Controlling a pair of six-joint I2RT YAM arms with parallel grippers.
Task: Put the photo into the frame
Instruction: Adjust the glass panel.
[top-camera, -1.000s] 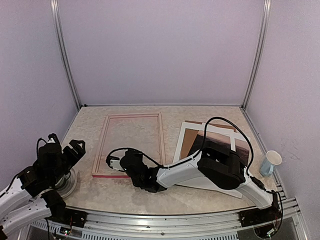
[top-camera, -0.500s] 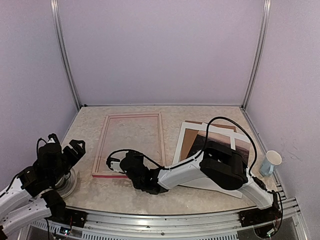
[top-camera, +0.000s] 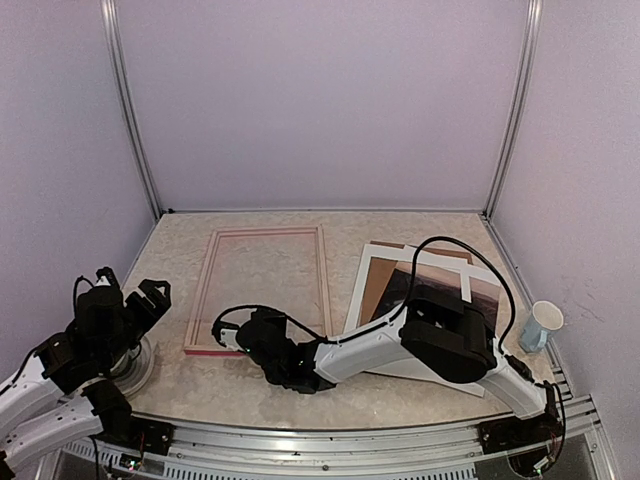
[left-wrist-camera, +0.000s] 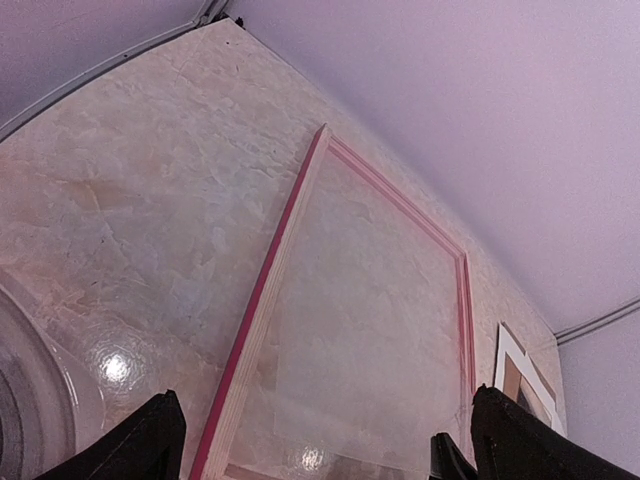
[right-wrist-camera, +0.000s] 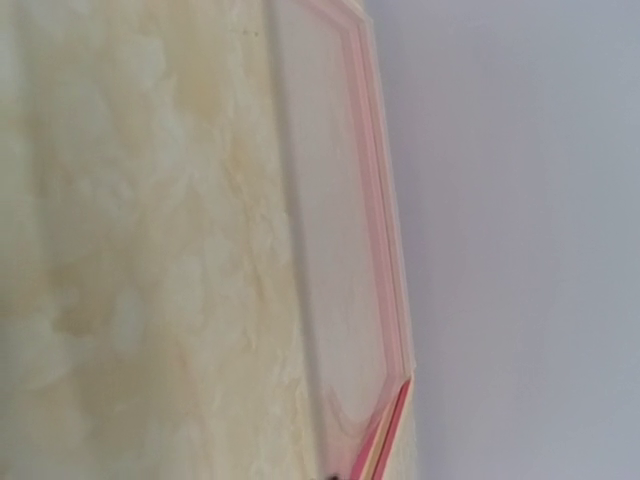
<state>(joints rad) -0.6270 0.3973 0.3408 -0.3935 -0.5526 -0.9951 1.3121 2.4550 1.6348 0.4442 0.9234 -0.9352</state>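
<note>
The frame (top-camera: 325, 275), thin with pink-red moulding, lies flat on the table left of centre, and a clear pane shows inside it (left-wrist-camera: 360, 330). The photo (top-camera: 487, 292), dark reddish-brown, lies at the right on a white mat and brown board, mostly covered by my right arm. That arm reaches left across the table. My right gripper (top-camera: 227, 337) is shut at the frame's near edge; whether it touches the frame cannot be told. The right wrist view shows part of the frame, the table and a wall. My left gripper (top-camera: 132, 285) (left-wrist-camera: 325, 450) stands open and empty, left of the frame.
A light blue mug (top-camera: 541, 325) stands at the table's right edge. A round silver disc (top-camera: 143, 366) lies under the left arm. The white mat (top-camera: 372, 262) and brown backing board (top-camera: 377, 288) lie with the photo. Purple walls close in three sides.
My right wrist and gripper have slid slightly toward the near edge of the table beside the frame's near rail. The frame, the photo and the left arm have not moved.
</note>
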